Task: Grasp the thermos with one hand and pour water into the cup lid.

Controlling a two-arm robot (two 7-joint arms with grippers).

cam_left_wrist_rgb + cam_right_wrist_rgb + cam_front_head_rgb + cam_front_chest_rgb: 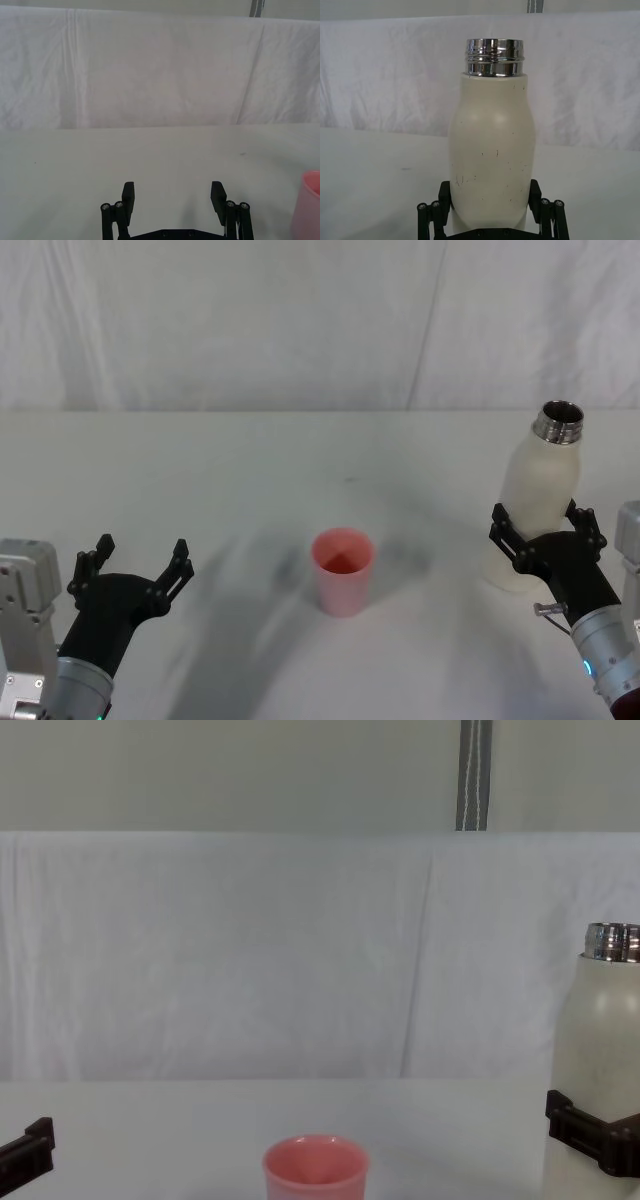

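Right gripper clamped on the thermos; cup lid alone at table centre.

The right gripper (543, 523) sat at about four o'clock on the white table (250, 470), its black fingers (536, 192) closed against both sides of the cream thermos (535, 500), low on its body. The thermos stood upright, steel neck uncapped. The pink cup lid (343, 571) stood upright near six o'clock, well apart from the thermos. The left gripper (131, 563) hovered at eight o'clock, fingers spread apart and holding nothing.
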